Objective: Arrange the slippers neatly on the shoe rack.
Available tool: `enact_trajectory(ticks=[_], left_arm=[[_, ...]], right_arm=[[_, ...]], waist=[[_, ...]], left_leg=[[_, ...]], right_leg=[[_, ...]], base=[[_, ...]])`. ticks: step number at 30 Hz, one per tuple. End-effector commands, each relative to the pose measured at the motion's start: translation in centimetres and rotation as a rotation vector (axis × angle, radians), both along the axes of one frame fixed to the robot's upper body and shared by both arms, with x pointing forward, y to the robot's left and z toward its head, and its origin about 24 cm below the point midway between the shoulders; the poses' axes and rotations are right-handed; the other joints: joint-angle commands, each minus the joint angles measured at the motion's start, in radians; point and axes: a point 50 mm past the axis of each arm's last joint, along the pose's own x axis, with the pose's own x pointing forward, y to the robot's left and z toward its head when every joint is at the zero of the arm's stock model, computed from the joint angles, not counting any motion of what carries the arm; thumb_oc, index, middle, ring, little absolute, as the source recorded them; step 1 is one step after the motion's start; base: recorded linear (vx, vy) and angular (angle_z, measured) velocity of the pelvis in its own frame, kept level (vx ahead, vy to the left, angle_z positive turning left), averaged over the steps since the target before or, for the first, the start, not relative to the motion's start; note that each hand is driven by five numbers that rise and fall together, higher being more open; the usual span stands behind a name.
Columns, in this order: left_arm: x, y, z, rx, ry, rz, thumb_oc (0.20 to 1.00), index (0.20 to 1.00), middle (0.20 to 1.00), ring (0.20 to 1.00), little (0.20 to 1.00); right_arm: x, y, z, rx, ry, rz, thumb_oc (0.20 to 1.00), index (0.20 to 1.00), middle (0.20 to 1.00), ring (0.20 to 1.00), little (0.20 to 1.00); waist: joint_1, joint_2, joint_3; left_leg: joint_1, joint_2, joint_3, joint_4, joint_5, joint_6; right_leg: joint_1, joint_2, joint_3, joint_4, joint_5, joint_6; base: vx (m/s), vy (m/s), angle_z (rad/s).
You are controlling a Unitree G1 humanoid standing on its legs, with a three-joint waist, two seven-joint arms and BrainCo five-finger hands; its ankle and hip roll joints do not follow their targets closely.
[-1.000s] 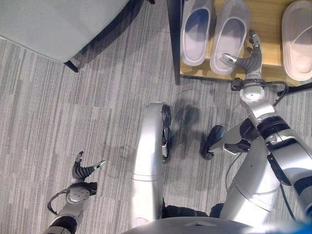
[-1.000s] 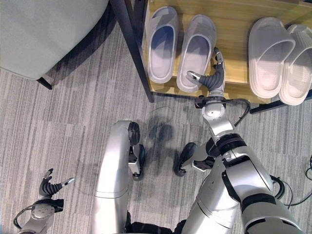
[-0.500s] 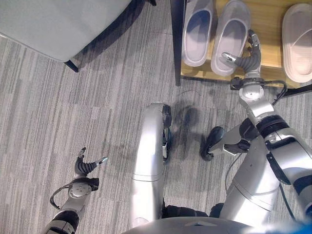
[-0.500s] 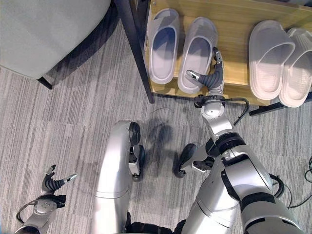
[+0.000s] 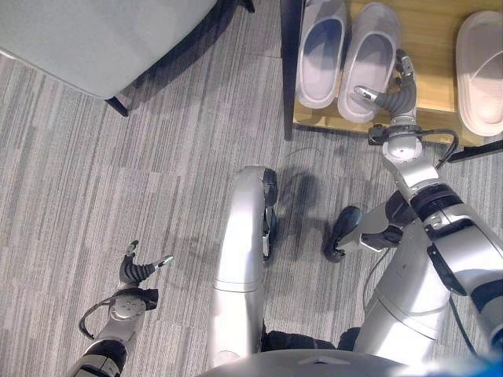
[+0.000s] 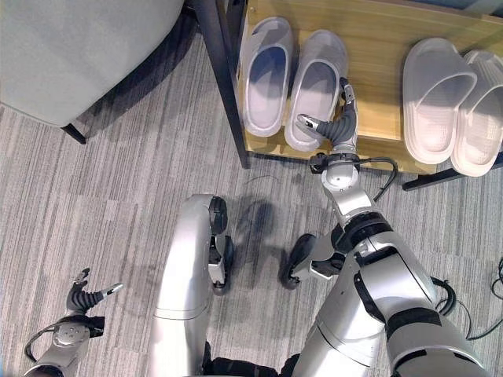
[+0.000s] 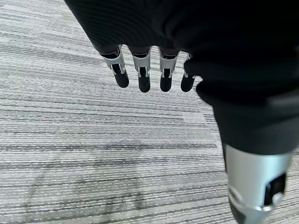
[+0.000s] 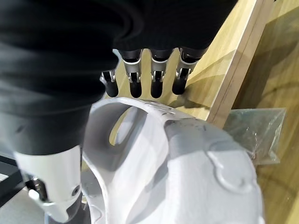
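A wooden shoe rack (image 6: pixel 377 47) carries two pairs of pale slippers (image 6: pixel 291 78) side by side.

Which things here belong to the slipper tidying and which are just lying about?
Job:
pale grey slipper pair
white slipper pair
wooden shoe rack
right hand, thumb and fingers either side of a grey slipper's heel

Lying about:
grey upholstered seat
clear plastic bag
left hand, idle, open

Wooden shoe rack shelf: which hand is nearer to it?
Right. The right hand is over the wooden shoe rack shelf, by a pale grey slipper's heel; the left hand hangs above the carpet, far off.
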Motion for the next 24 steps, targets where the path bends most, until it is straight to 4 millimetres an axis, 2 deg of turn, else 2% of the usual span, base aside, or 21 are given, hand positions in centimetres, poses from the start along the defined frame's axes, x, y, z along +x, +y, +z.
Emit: enact_trajectory(ticks=[1,7,12,18,20,22,23,24], left_arm=[[-2.3,2.3,0.1,0.065,0.077,0.021,1.000,1.000,1.000,1.000,1.000],[-2.2,2.1,0.1,0.064,0.075,0.016,1.000,1.000,1.000,1.000,1.000],[-2.2,2.2,0.1,0.065,0.079,0.030,1.000,1.000,1.000,1.000,1.000],[-2.1,1.9,-0.2,0.050,0.075,0.057,1.000,1.000,1.000,1.000,1.000],[-1.1,1.5,-0.1,0.037,0.034,0.085,1.000,1.000,1.000,1.000,1.000],[-1.1,1.4,0.0,0.035,0.029,0.087,1.000,1.000,1.000,1.000,1.000],[-0.9,0.8,-0.2,0.025,0.015,0.090,1.000,1.000,1.000,1.000,1.000],[-0.8,0.8,-0.1,0.024,0.008,0.092,1.000,1.000,1.000,1.000,1.000]], right_arm=[[0.2,1.6,1.6,0.001,-0.067,0.057,1.000,1.000,1.000,1.000,1.000],[0.1,1.6,1.7,-0.007,-0.072,0.057,1.000,1.000,1.000,1.000,1.000],[-0.2,0.8,1.3,-0.002,-0.077,0.019,1.000,1.000,1.000,1.000,1.000],[-1.3,-0.1,1.6,0.042,-0.155,0.008,1.000,1.000,1.000,1.000,1.000],[-3.6,-0.3,1.4,-0.008,-0.243,0.047,1.000,1.000,1.000,1.000,1.000],[-4.1,-0.4,1.3,-0.005,-0.258,0.051,1.000,1.000,1.000,1.000,1.000],[-5.9,-0.7,0.8,0.011,-0.308,0.079,1.000,1.000,1.000,1.000,1.000],[-6.4,-0.9,0.6,0.003,-0.312,0.083,1.000,1.000,1.000,1.000,1.000]], waist=[[0.059,-0.001,-0.030],[0.053,-0.005,-0.030],[0.042,-0.009,-0.030],[0.018,-0.018,-0.030],[-0.024,-0.040,-0.030],[-0.029,-0.044,-0.030],[-0.054,-0.060,-0.030],[-0.061,-0.066,-0.030]], left_leg=[[-0.035,-0.043,-0.069,-0.091,0.081,-0.001],[-0.035,-0.041,-0.062,-0.084,0.082,-0.002],[-0.035,-0.040,-0.061,-0.077,0.087,-0.003],[-0.035,-0.039,-0.058,-0.077,0.094,-0.004],[-0.035,-0.037,-0.055,-0.081,0.107,-0.004],[-0.035,-0.038,-0.055,-0.080,0.109,-0.004],[-0.035,-0.037,-0.058,-0.082,0.117,-0.006],[-0.035,-0.034,-0.056,-0.082,0.118,-0.006]], right_leg=[[-0.036,0.025,0.128,-0.085,0.047,0.031],[-0.036,0.029,0.133,-0.077,0.047,0.031],[-0.036,0.032,0.133,-0.074,0.049,0.030],[-0.036,0.036,0.136,-0.069,0.050,0.032],[-0.036,0.041,0.141,-0.070,0.058,0.037],[-0.036,0.040,0.143,-0.070,0.059,0.038],[-0.036,0.044,0.145,-0.080,0.066,0.041],[-0.036,0.044,0.147,-0.086,0.073,0.043]], base=[[0.00,0.000,0.00],[0.00,0.000,0.00],[0.00,0.000,0.00],[-0.02,0.033,-0.01],[-0.02,0.051,-0.03],[-0.01,0.034,-0.08],[-0.01,0.035,-0.02],[0.00,0.056,-0.02]])
